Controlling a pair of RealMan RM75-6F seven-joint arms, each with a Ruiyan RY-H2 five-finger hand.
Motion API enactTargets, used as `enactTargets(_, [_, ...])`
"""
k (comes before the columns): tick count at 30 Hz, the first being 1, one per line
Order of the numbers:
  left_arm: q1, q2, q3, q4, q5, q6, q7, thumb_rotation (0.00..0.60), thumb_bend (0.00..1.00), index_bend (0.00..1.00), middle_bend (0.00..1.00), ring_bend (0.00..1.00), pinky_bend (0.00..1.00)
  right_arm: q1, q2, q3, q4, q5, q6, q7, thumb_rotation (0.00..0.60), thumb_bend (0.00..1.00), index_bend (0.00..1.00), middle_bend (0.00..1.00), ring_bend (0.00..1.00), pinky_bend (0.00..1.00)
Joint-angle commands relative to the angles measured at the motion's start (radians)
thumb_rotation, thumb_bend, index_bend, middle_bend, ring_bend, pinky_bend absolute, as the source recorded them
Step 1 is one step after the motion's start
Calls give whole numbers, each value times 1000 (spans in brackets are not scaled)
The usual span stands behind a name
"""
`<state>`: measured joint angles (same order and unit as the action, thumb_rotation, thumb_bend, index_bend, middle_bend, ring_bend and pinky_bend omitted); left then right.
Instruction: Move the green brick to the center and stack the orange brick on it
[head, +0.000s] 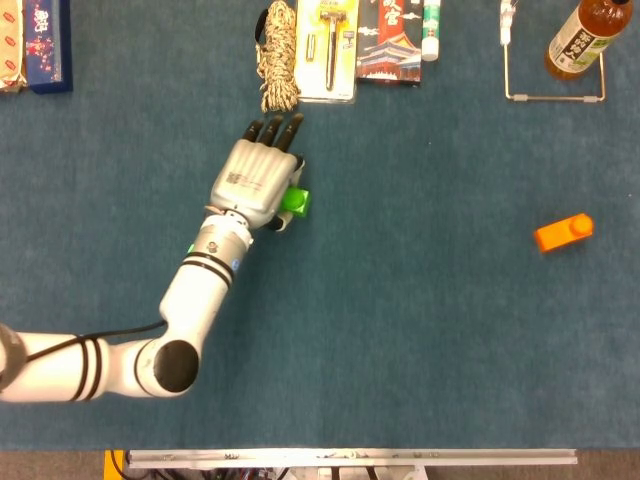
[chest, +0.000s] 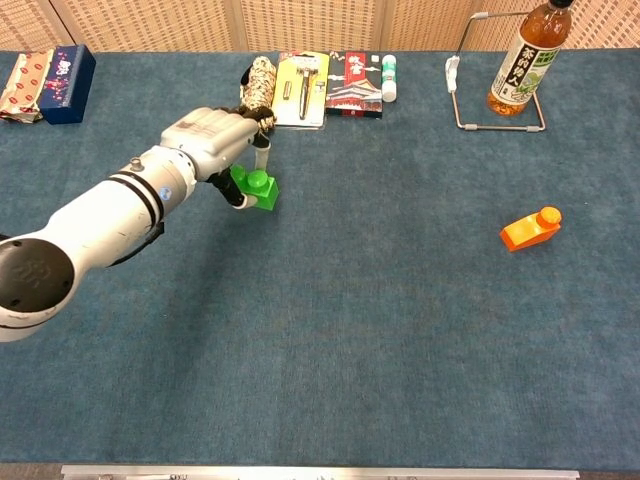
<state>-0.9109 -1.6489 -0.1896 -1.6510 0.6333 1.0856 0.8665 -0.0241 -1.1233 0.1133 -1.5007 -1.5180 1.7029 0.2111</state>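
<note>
My left hand (head: 258, 178) (chest: 215, 137) holds the green brick (head: 295, 202) (chest: 257, 188) between thumb and fingers, left of the table's middle and just below the rope coil. Most of the brick is hidden under the hand in the head view; the chest view shows its stud and side. Whether it is lifted off the cloth I cannot tell. The orange brick (head: 563, 232) (chest: 530, 229) lies on its own far to the right on the blue cloth. My right hand shows in neither view.
Along the back edge lie a rope coil (head: 278, 52), a carded tool (head: 330, 45), a printed packet (head: 388, 42) and a small tube (head: 431, 30). A wire stand (head: 552, 70) and a tea bottle (head: 585, 35) stand back right. Boxes (chest: 48, 82) sit back left.
</note>
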Motion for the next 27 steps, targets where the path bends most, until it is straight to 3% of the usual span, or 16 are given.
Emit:
enactTargets(1, [-16, -31, -7, 25, 0, 18, 4, 600, 293, 562, 0, 0, 90, -1, 3, 2, 1, 0, -1, 6, 600, 0, 339, 376, 201, 204])
enactTargets(27, [-134, -172, -56, 197, -181, 8, 97, 600, 293, 565, 0, 0, 90, -4, 15, 5, -4, 9, -29, 15, 600, 0, 339, 376, 201, 204])
